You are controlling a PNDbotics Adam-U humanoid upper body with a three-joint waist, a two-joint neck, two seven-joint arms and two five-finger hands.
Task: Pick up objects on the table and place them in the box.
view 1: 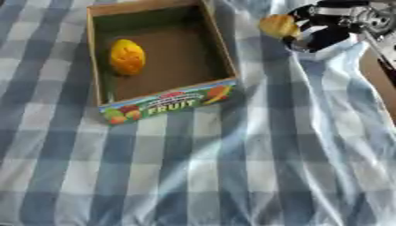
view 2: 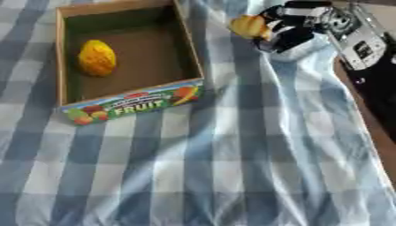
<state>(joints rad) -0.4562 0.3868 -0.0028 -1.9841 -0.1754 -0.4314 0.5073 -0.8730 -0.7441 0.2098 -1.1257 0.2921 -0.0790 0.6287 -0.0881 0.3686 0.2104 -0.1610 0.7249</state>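
A cardboard fruit box with a printed "FRUIT" front lies open at the upper left of the blue-and-white checked cloth. Inside it, near the left wall, lies a yellow-orange fruit. My right hand comes in from the upper right, its black fingers open at the near end of a golden croissant. That croissant is to the right of the box, outside its right wall. Whether it touches the cloth I cannot tell. My left hand shows in neither view.
The checked cloth covers the table and is wrinkled along the right side. The table's brown edge shows at the far right, beside my right arm.
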